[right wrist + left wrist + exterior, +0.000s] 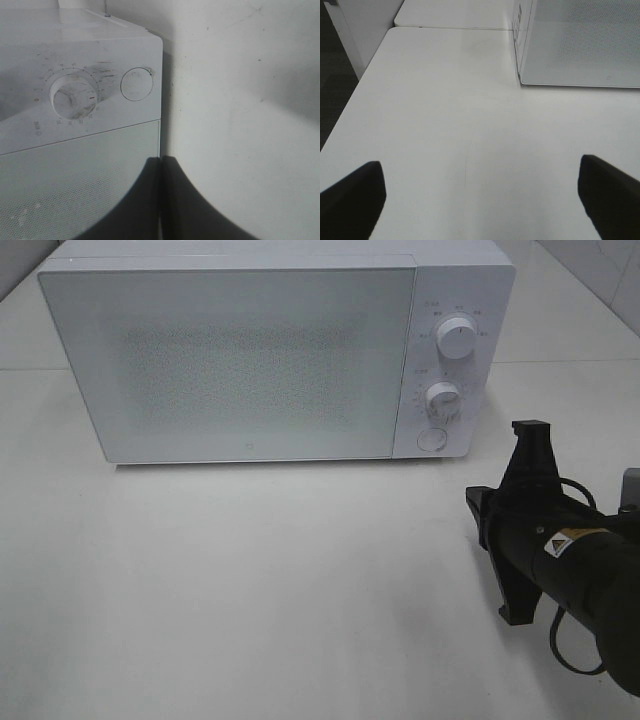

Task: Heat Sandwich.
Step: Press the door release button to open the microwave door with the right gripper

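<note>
The sandwich is out of view in every frame. A white microwave (230, 360) stands at the back of the white table (250, 590) with its door closed. My right gripper (478, 505) hangs low at the right, in front of the microwave's control panel, rolled on its side. The right wrist view shows it (161, 200) shut with nothing between its fingers, aimed at the door's edge below the lower knob (75, 97) and round button (137, 84). My left gripper (480, 200) is open over bare table, left of the microwave (580, 45); the exterior view does not show it.
The control panel carries an upper knob (456, 340), a lower knob (441, 400) and a round button (432, 439). The table's left edge (350, 105) drops to a dark floor. A cable loops off the right arm (575, 570).
</note>
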`<state>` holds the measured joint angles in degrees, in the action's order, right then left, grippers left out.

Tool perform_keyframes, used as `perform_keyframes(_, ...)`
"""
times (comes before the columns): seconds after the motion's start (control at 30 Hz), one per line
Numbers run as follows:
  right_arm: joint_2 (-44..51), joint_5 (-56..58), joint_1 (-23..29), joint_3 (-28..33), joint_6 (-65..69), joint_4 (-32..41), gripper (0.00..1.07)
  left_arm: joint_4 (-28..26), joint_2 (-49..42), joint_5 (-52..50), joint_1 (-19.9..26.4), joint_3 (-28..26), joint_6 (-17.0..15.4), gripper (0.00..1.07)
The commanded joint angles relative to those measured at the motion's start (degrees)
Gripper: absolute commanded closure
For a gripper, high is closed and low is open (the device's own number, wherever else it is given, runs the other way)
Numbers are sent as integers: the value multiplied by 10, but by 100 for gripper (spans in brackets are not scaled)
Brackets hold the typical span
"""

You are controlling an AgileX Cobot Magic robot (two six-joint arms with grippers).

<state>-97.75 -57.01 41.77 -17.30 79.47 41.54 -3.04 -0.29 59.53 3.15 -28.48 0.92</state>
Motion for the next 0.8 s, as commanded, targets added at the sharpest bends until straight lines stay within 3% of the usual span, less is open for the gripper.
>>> perform_keyframes(0.03,-11,-1,1,-13,2,-3,106,-2,-15,-2,1,1,1,9)
perform_keyframes(0.37,-70,7,1,-72,4,-5,107,-2,-15,-2,1,1,1,9)
perform_keyframes(0.8,-119,42,-71,-146,0,-73,107,-2,-15,-2,1,1,1,9)
